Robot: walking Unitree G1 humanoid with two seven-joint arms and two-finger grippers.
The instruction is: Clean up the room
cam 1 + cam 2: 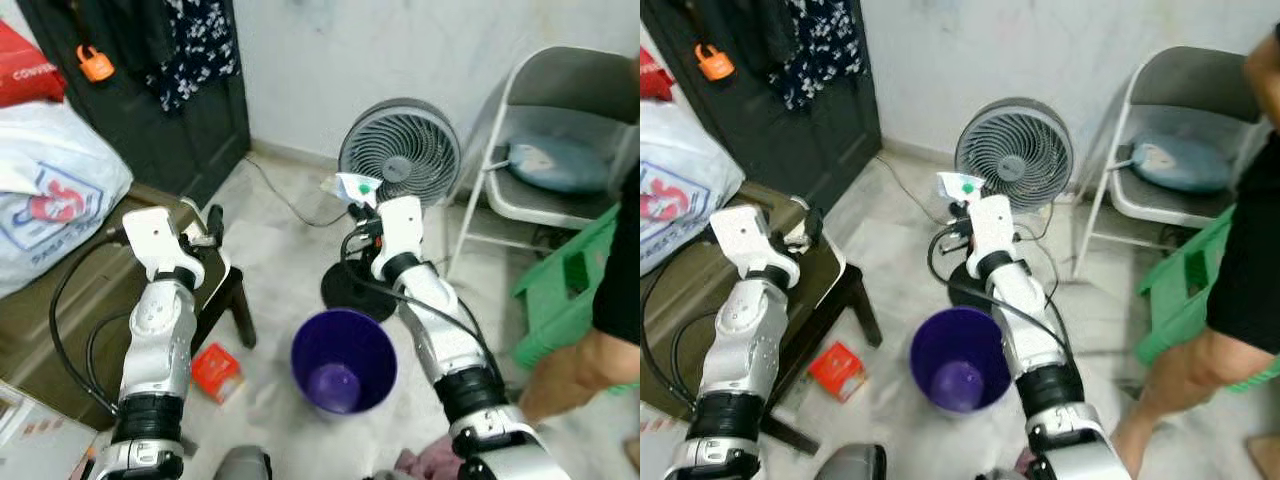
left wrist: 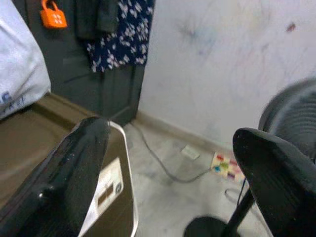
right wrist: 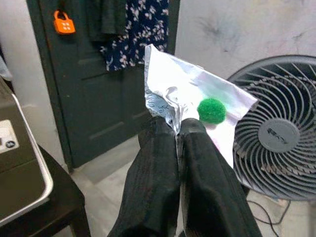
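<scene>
The cleanup looks to be mid-way at best. One piece of litter is in hand and not yet binned, and more lies on the pale marble floor (image 1: 270, 240).

The round purple plastic bin (image 1: 343, 360) stands on that floor between the two silver arms, in front of the base of the grey round pedestal fan (image 1: 400, 152). Its inside appears empty: only a lighter purple patch shows at the bottom, and whether that is an object or the bare base, I cannot tell.

A small red cardboard packet (image 1: 216, 371) lies on the floor beside the leg of a dark low table (image 1: 228, 300), to the robot's left of the bin, and is not yet picked up.

The right gripper (image 3: 177, 132) is raised above and beyond the bin, its fingers pressed together on a crumpled white paper wrapper with a green pompom (image 3: 195, 103). The next step is probably to bring it over the bin and let go.

The left gripper (image 2: 170, 158) hovers by the table edge, fingers wide apart and holding nothing.
</scene>
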